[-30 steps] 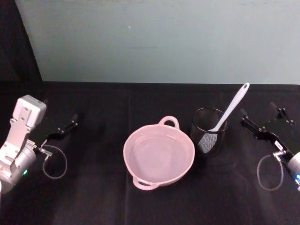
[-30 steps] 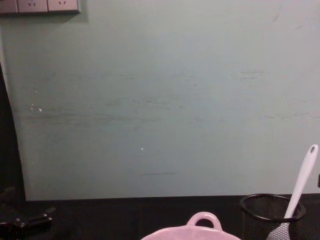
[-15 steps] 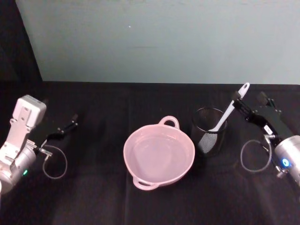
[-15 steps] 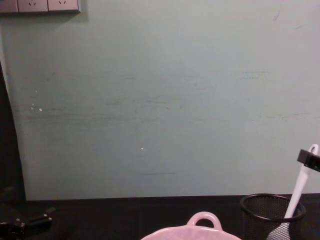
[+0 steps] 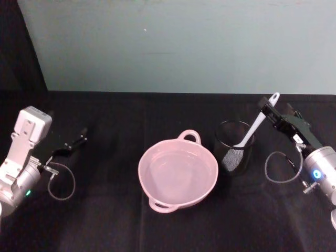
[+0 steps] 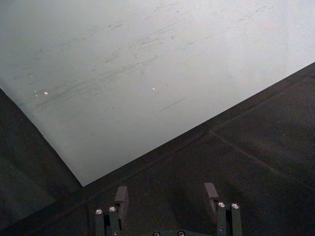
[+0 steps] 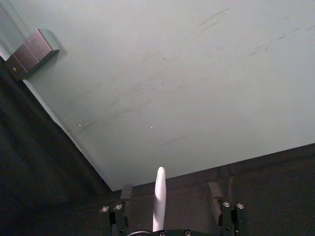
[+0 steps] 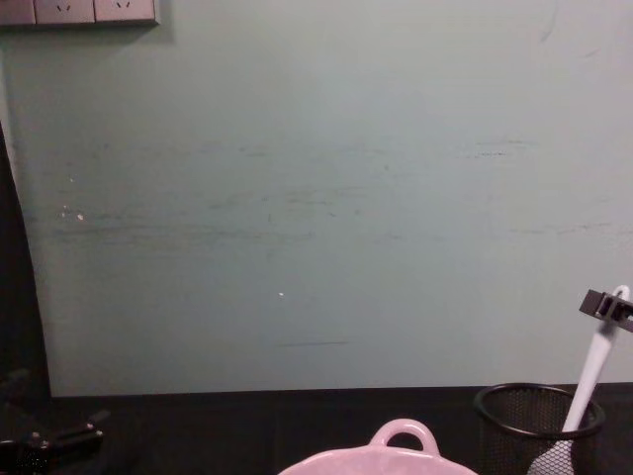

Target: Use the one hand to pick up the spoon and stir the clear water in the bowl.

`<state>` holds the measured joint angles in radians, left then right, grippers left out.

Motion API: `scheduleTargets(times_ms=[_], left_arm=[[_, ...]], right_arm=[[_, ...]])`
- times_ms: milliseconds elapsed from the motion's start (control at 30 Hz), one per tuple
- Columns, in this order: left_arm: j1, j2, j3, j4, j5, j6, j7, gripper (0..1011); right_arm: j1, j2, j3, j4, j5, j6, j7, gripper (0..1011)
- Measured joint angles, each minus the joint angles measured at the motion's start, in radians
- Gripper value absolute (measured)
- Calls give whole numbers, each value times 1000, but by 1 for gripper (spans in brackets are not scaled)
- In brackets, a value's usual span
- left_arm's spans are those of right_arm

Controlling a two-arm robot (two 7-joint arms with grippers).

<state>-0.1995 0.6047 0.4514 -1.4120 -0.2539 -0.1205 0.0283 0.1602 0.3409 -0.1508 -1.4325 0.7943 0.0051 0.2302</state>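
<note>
Two grippers in play, one utensil, no grasp yet.

Left gripper [image 6: 166, 192]: by the near-left edge of the black table [image 5: 105, 220], aimed toward the far edge. Fingers spread wide with nothing between them.

Bowl [image 5: 149, 157]: pale pink, mid-table and a bit toward the near edge. One loop handle faces the far edge, the other the near edge. Clear water [image 5: 178, 178] inside, surface flat.

Mesh cup [image 5: 244, 157]: black wire, upright, just right of the bowl and slightly farther back. From the head view I can't tell if it touches the bowl's rim.

Spoon [image 5: 257, 121]: white, standing in the mesh cup, not in the bowl. The blade is down, showing through the mesh low on the cup's bowl side. The long axis is steeply tilted, with the handle rising out over the cup's rim and leaning right and toward the far edge. The holed end is the top.

Right gripper [image 5: 275, 106]: reaches in from the right edge, raised to the height of the handle's upper end. Fingers are wide apart and straddle the handle near its tip. The right wrist view shows the handle between them with a gap on both sides, nearer one finger, so no contact.

Behind the far edge: a pale green wall [image 5: 173, 47], with sockets [image 8: 79, 10] high up on its left.
</note>
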Motion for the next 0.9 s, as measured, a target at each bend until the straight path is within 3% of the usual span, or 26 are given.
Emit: scheduleTargets(times_ms=[300, 900], left_arm=[[0, 0, 0, 0, 0, 0, 0, 1005], [0, 0, 0, 0, 0, 0, 0, 1005]], right_arm=[[6, -15, 7, 5, 11, 7, 3, 787], [19, -21, 5, 22, 6, 10, 6, 201]])
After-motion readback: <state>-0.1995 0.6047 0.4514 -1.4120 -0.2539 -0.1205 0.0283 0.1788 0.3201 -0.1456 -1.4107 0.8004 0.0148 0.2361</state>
